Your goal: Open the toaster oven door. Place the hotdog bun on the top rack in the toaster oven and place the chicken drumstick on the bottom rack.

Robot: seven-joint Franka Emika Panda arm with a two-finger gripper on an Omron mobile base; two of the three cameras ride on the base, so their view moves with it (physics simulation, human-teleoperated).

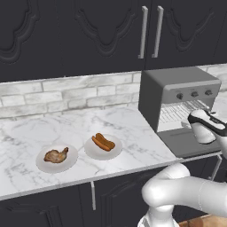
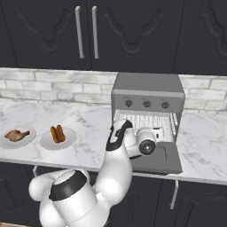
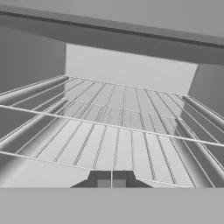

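Marble counter under dark cabinets, and the toaster oven sits at its right end with the toaster oven door already folded down flat toward you, so the opening part looks done. Your gripper is right at the oven mouth, fingertips pressed together with nothing between them, looking along a wire rack into the empty cavity; from this angle you cannot tell for sure whether it is the top rack or the bottom one. Both foods wait well off to the left: the hotdog bun on the nearer white plate, the chicken drumstick on the farther plate, neither touched. Your job now, by my read, is to back the hand straight out over the lowered door without clipping the wire or the door's edge, then swing left and spread the jaws before you come down on the bun. Take the bun across its narrow width, from above, centred so it does not tip. Keep the wrist level as you return, and aim for the higher shelf first.
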